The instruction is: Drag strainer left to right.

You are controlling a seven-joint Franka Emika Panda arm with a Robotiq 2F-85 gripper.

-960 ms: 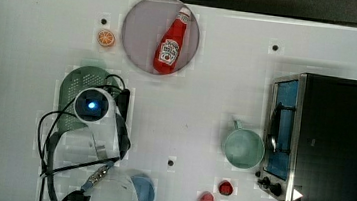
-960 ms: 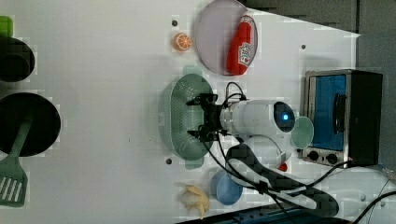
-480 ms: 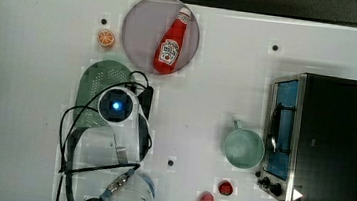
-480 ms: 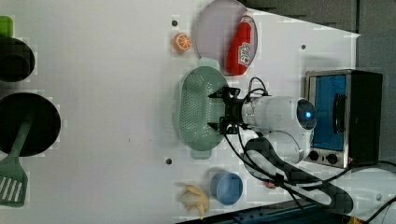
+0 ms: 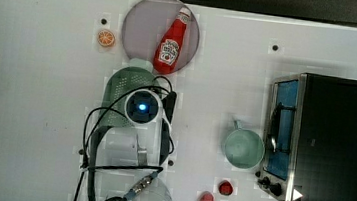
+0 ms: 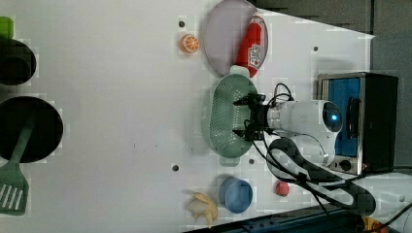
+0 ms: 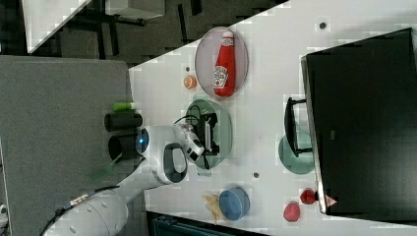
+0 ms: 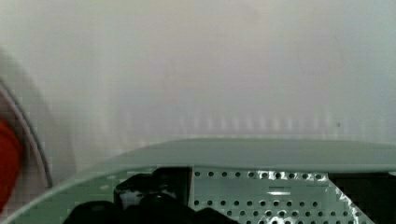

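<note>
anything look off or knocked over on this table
The red plastic ketchup bottle lies on its side on the round greyish-lilac plate, its base overhanging the rim toward the pale mint-green oval plastic strainer. Nothing looks spilled or broken. The open gripper reaches inside the strainer.

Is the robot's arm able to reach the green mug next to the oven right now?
Probably yes. The gripper sits open inside the strainer, holding nothing. In the top view, bare table lies between the strainer and the mug, so the path looks free once the arm lifts out.
</note>
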